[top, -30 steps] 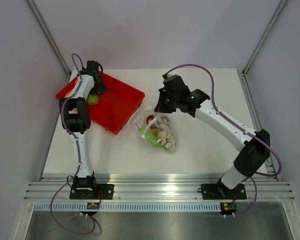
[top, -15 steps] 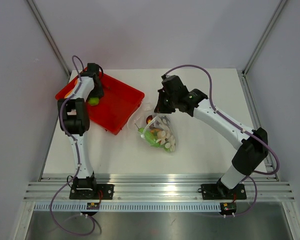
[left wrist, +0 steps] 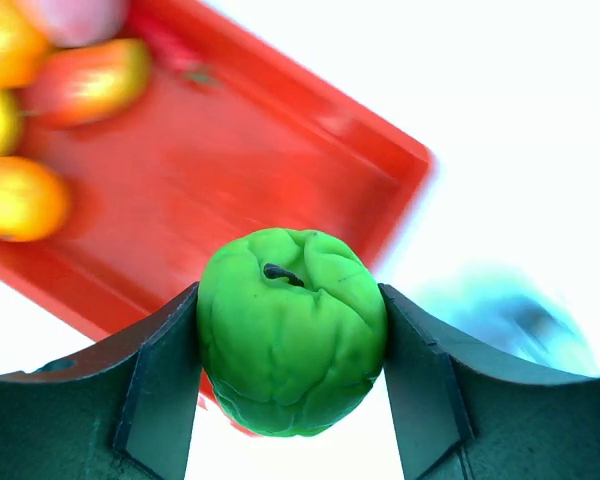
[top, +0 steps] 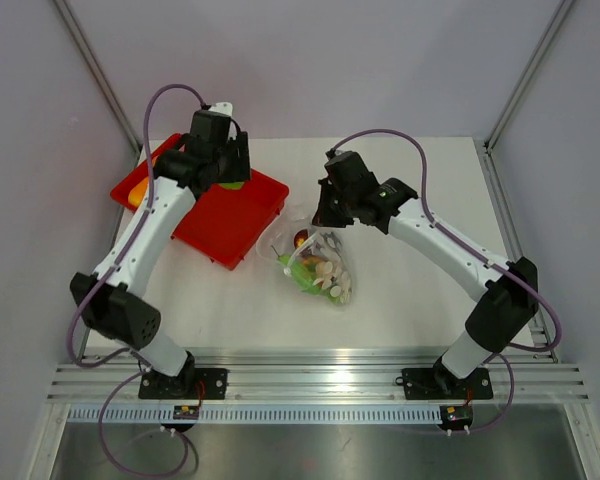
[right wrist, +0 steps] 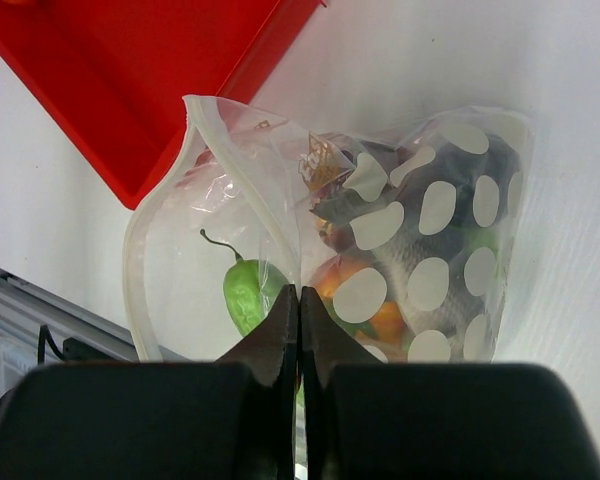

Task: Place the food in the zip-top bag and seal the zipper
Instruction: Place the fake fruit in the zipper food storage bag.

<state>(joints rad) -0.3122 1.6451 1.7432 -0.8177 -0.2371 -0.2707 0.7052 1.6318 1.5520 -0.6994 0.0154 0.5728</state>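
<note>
The left tool (left wrist: 292, 372) has been raised from the red tray (top: 230, 228), where it sat low over the green fruit (left wrist: 290, 335) a second ago, and has been shifted toward the bag side of the tray. The fruit is now clamped between the two fingers, which are spread only to the fruit's width. One pick is therefore judged complete, and transfer to the bag is the step in hand. The tray lies below and beyond these fingertips, and the zip-top bag (right wrist: 420, 220) is well apart from this tool. The right tool (right wrist: 299, 297) has not been moved. Its fingers are pressed fully together on one wall of the bag at the mouth, so the unsealed zipper (right wrist: 132, 265) is held gaping ahead of it on the bench (top: 240, 310). Counted: two arms, one tray, one bag, one fruit in the left tool. Six loose pieces (left wrist: 85, 80) are counted in the tray, some cut by the frame edge. Inside the bag, one green pepper (right wrist: 242, 295) is distinct just ahead of the right fingertips. Orange and dark pieces lie beside it, but their number cannot be told through the printed spots.
</note>
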